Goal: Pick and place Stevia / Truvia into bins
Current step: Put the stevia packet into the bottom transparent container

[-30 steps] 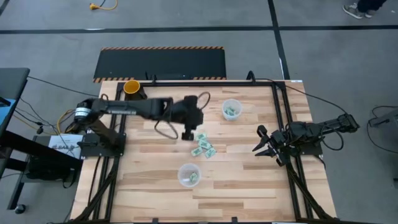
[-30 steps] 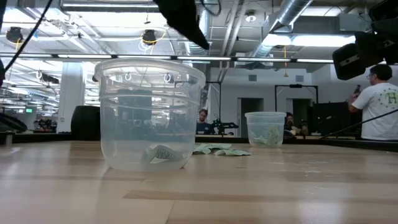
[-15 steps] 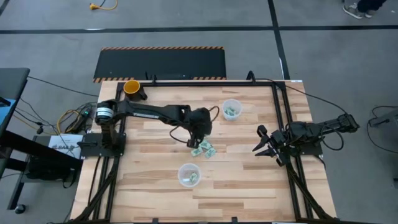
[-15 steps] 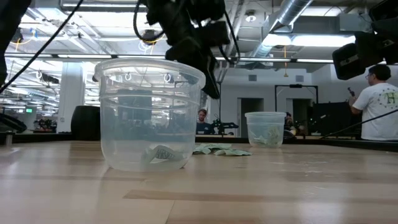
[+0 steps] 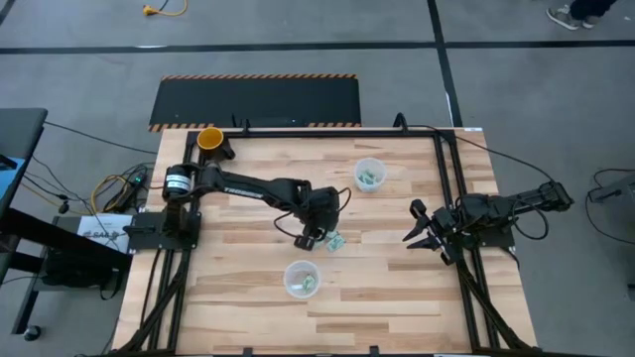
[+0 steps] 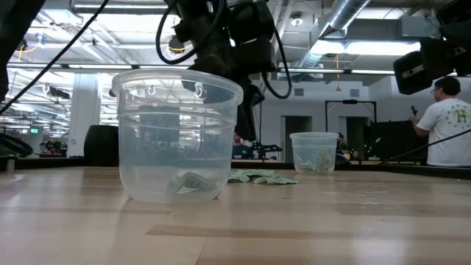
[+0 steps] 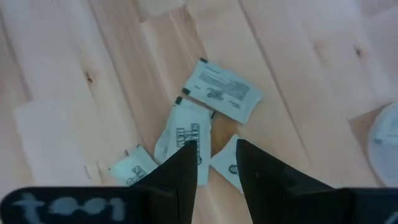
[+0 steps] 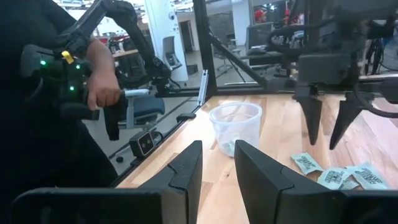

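Note:
Several green-and-white Stevia packets (image 7: 222, 91) lie flat in a loose cluster on the wooden table (image 5: 238, 258), near its middle (image 5: 333, 241). My left gripper (image 7: 216, 147) hovers just above them, pointing steeply down, open, with nothing between its fingers. The right wrist view shows its fingertips (image 8: 324, 144) clear of the packets (image 8: 336, 177). One clear bin (image 5: 369, 175) stands toward the far right. The other bin (image 5: 302, 279) stands near the front, and each holds a packet or more. My right gripper (image 5: 415, 229) rests open at the table's right edge.
An orange-yellow cup (image 5: 210, 139) stands at the far left corner. The black frame rails (image 5: 451, 198) run along the table's edges. Beyond the table, a person's hand (image 8: 102, 81) holds a device in the right wrist view, and another person (image 6: 445, 121) stands in the room.
My left gripper has come down and toward the table's near edge, onto the packet cluster, tipping from slanted to steeply downward. The packets and bins have stayed where they were.

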`<state>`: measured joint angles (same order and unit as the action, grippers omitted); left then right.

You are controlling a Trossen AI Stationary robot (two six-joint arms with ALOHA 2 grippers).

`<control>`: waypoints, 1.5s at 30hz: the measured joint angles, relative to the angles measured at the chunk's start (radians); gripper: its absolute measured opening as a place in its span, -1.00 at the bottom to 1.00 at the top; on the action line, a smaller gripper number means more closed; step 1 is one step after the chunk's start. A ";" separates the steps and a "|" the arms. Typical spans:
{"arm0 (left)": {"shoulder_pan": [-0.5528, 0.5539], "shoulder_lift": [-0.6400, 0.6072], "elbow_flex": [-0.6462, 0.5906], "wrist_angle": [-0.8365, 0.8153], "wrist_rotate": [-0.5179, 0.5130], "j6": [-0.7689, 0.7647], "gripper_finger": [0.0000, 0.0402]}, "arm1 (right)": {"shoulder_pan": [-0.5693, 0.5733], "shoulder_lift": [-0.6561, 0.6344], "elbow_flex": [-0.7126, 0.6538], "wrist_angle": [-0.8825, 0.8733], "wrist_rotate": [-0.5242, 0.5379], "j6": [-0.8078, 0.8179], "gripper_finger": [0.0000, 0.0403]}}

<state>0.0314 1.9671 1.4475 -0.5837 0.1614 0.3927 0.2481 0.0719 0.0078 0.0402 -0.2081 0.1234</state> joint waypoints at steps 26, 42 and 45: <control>-0.025 0.098 0.000 0.033 -0.131 0.007 -0.49 | 0.000 0.007 0.000 0.001 0.000 0.000 -0.57; -0.019 0.096 0.000 0.034 -0.123 0.031 -0.49 | 0.000 0.008 0.000 0.000 0.000 0.000 -0.57; -0.019 0.096 0.000 0.033 -0.123 0.043 -0.49 | 0.000 0.008 0.000 0.000 0.000 0.000 -0.57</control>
<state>0.0128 2.0628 1.4475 -0.5503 0.0383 0.4354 0.2483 0.0803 0.0078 0.0402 -0.2081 0.1234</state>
